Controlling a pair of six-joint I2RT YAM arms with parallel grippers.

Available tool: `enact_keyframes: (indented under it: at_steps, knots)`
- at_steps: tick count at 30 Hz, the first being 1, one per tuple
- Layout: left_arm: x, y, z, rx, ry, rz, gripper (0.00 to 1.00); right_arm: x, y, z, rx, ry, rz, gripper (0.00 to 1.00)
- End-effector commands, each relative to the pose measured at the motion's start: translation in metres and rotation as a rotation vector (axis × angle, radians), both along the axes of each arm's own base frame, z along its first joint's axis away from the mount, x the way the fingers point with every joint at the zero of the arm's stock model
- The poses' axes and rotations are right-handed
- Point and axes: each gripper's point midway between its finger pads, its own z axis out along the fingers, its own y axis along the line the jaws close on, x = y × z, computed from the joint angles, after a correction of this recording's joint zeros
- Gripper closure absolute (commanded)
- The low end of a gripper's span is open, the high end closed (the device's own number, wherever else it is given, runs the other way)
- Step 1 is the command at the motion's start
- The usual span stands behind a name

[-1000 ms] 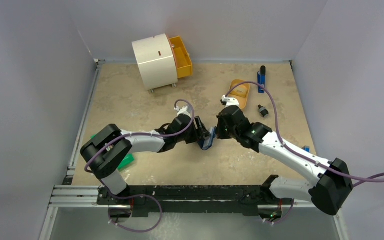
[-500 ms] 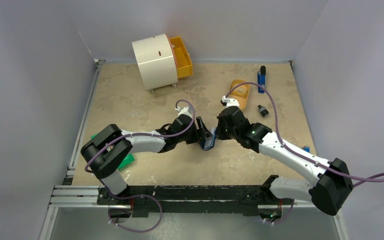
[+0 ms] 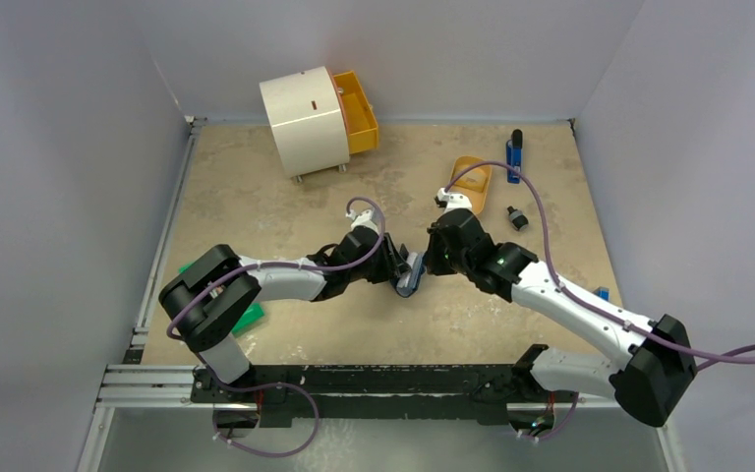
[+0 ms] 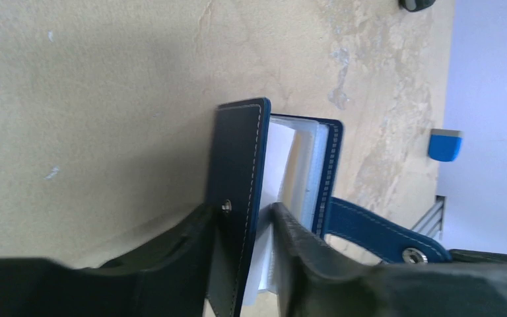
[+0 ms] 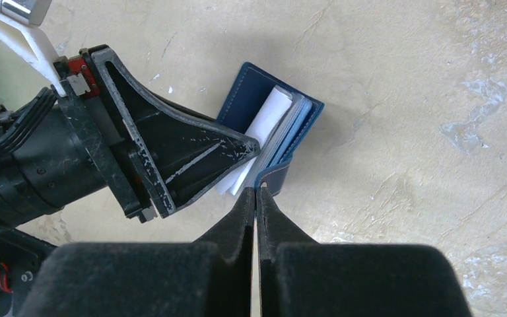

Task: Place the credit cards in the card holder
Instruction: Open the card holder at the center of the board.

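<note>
Navy card holder (image 4: 237,172) gapes, seemingly white sleeves; left hand (image 4: 247,221) grips its cover, right hand (image 5: 256,198) closed

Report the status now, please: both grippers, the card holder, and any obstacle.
Left gripper closed on the card holder front cover. Right gripper shut on its snap tab. Holder part open. No card or obstacle seen.

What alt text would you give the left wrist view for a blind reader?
The left gripper pinches one dark cover of an open navy card holder standing on a beige table, pale pockets fanned beside it. Its snap tab trails right.
</note>
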Motion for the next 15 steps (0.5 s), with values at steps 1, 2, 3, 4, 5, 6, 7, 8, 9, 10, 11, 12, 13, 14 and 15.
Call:
enact_keyframes:
  at_steps: [1,2,3,4,5,6,7,8,9,10,11,12,13,14,15]
  knots:
    - [0.008,-0.002,0.006,0.025,-0.043,0.004,0.71,0.001,-0.001,0.011,0.035,-0.029,-0.014,1.00]
    - [0.008,0.000,0.005,0.031,-0.043,0.007,0.74,-0.001,-0.002,0.009,0.034,-0.025,-0.014,1.00]
    - [0.008,0.001,0.005,0.036,-0.043,0.009,0.78,-0.002,-0.002,0.008,0.032,-0.021,-0.015,1.00]
    - [0.007,0.002,0.004,0.042,-0.042,0.011,0.82,-0.003,-0.004,0.006,0.030,-0.016,-0.019,1.00]
    - [0.008,0.003,0.003,0.048,-0.043,0.016,0.87,-0.005,-0.006,0.003,0.024,-0.010,-0.021,1.00]
    - [0.008,0.005,0.002,0.055,-0.041,0.018,0.91,-0.005,-0.008,0.001,0.020,-0.006,-0.029,1.00]
    - [0.008,0.007,0.000,0.064,-0.038,0.023,0.96,-0.006,-0.010,-0.001,0.016,-0.005,-0.038,1.00]
    - [0.008,0.008,-0.001,0.071,-0.038,0.029,1.00,-0.007,-0.013,-0.004,0.006,0.003,-0.051,1.00]
    - [0.008,0.010,-0.002,0.078,-0.036,0.035,1.00,-0.009,-0.017,-0.008,-0.005,0.013,-0.070,1.00]
    - [0.008,0.012,-0.003,0.086,-0.034,0.041,1.00,-0.010,-0.021,-0.012,-0.015,0.024,-0.089,1.00]
    - [0.008,0.013,-0.003,0.089,-0.035,0.047,1.00,-0.013,-0.025,-0.017,-0.026,0.039,-0.107,1.00]
    - [0.008,0.015,-0.003,0.090,-0.035,0.054,1.00,-0.016,-0.029,-0.023,-0.036,0.055,-0.124,1.00]
    - [0.008,0.017,-0.004,0.093,-0.033,0.062,1.00,-0.019,-0.033,-0.029,-0.044,0.071,-0.142,1.00]
    - [0.008,0.018,-0.005,0.096,-0.031,0.067,1.00,-0.022,-0.036,-0.035,-0.051,0.088,-0.156,1.00]
    - [0.008,0.020,-0.005,0.099,-0.031,0.072,1.00,-0.025,-0.038,-0.040,-0.048,0.105,-0.171,1.00]
